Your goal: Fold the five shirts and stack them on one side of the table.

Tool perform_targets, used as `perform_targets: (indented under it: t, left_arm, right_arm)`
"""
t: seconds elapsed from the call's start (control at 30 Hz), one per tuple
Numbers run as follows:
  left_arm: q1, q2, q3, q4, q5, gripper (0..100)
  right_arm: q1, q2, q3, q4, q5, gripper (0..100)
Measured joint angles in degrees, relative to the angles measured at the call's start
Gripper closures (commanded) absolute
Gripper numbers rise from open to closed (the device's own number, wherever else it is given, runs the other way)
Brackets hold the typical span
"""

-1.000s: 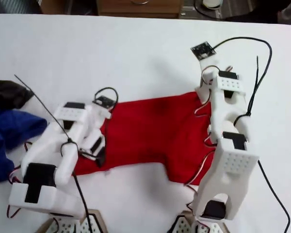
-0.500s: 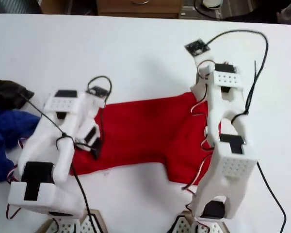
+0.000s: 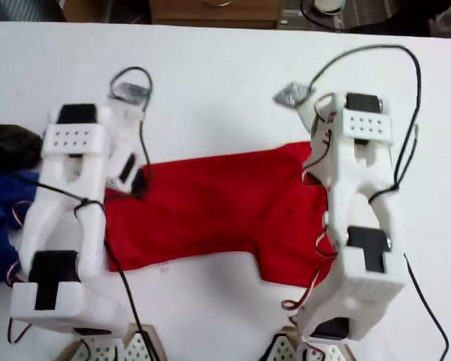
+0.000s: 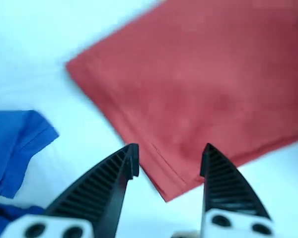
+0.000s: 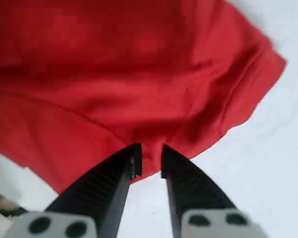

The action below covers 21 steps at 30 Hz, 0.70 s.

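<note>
A red cotton short-sleeved shirt (image 3: 218, 203) is folded in half lengthwise across the middle of the white counter (image 3: 210, 83), toward its near edge. A crumpled blue shirt (image 3: 0, 218) and a dark garment (image 3: 11, 143) are heaped at the left edge.

The left jaws are held wide open, above a hem corner of the red shirt, with nothing held. The right jaws are parted only by a narrow gap, above the sleeve end, with nothing seen between them.

If the left jaws are closed so near the corner, only the stitched hem may be pinched and could slip free. With so narrow a gap, the cloth may be pushed and bunched by the right jaws rather than taken. A crooked fold would likely follow from an uneven lift.

Part of the outline of the shirt and both heaps are given by the high view, where the jaws are hidden under the white arms. The hem seam and a blue sleeve close by are shown by the left wrist view. The rumpled sleeve cuff is shown by the right wrist view.
</note>
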Motion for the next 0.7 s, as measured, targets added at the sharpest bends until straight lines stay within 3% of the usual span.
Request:
perform_targets:
  t: [0.23,0.37,0.5,0.7]
  left_arm:
    - [-4.1,0.0,0.0,-3.7,3.0,77]
    - [-6.0,0.0,0.0,-4.4,3.0,77]
    - [-6.2,0.0,0.0,-4.4,3.0,77]
    - [-8.4,0.0,0.0,-4.4,3.0,77]
  right_arm:
    - [0.4,-17.3,24.8,-1.3,10.7,80.4]
    - [-3.3,-31.5,40.6,-3.3,17.1,80.4]
    - [-9.1,-42.1,52.5,-7.2,19.1,80.2]
    - [-17.4,-45.0,61.9,-11.2,19.4,80.0]
